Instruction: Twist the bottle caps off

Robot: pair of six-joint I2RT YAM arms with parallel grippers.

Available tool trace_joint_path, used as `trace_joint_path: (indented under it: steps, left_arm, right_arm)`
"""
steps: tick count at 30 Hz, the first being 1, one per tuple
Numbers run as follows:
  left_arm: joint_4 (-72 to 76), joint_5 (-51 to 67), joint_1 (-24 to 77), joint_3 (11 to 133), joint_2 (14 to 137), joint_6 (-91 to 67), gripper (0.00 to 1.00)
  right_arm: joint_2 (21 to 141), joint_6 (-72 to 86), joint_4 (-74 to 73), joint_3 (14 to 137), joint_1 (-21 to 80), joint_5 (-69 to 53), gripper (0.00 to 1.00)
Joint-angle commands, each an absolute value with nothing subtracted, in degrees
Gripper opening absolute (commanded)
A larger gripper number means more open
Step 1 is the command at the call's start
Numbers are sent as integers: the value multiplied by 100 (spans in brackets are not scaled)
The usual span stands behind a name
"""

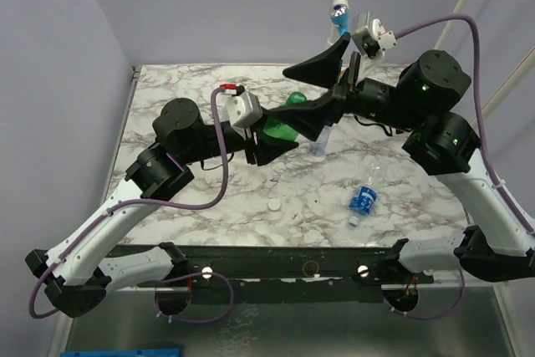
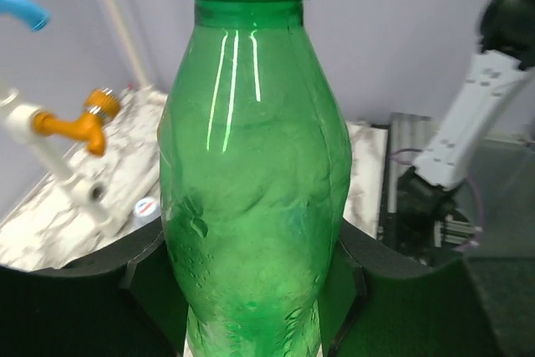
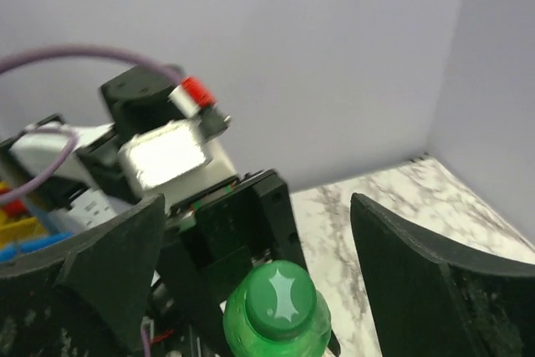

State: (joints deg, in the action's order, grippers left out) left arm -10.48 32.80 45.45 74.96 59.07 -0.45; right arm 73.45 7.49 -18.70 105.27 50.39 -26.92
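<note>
Between wide-spread black jaws of right gripper (image 3: 266, 258): round green plastic cap (image 3: 278, 305), untouched; left gripper (image 2: 259, 294) clamps glossy green bottle (image 2: 251, 165).

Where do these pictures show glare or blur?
Left wrist view: white glare streaks run down the green bottle; the orange valve behind is soft. Right wrist view: the green cap is fairly sharp, the left arm behind smeared. Top view: even light, only soft shadows.
</note>
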Motion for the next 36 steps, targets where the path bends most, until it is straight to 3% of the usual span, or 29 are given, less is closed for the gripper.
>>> trace_joint_path:
  steps: [1, 4, 8, 12, 19, 26, 30, 35, 36]
  left_arm:
    - [-972, 1513, 4522, 7238, 6054, 681, 0]
    - [-668, 970, 4521, 7070, 6046, 858, 0]
    - [-359, 689, 4526, 6948, 6006, 870, 0]
    - [-282, 570, 4520, 6913, 6012, 830, 0]
    - [-210, 555, 4524, 6873, 6005, 734, 0]
    - [-147, 572, 4524, 6880, 6029, 635, 0]
    - [-149, 601, 4525, 6873, 6005, 574, 0]
    - [-158, 731, 4525, 6914, 5970, 390, 0]
    - [-158, 833, 4520, 6940, 5951, 323, 0]
  right_arm:
    - [7728, 781, -2536, 11024, 5045, -703, 96]
    - [8048, 865, -2942, 11389, 5045, -101, 94]
    - [8137, 932, -2938, 11365, 5043, 669, 83]
    - [8095, 1033, -2809, 11205, 5045, 676, 78]
    - [7993, 1228, -2569, 10871, 5045, 592, 58]
    - [8066, 1383, -2468, 10784, 5045, 215, 56]
    - [7937, 1454, -2224, 10567, 5045, 191, 27]
    - [7910, 1399, -2198, 10600, 5046, 35, 1]
    - [7896, 1364, -2171, 10608, 5045, -181, 1]
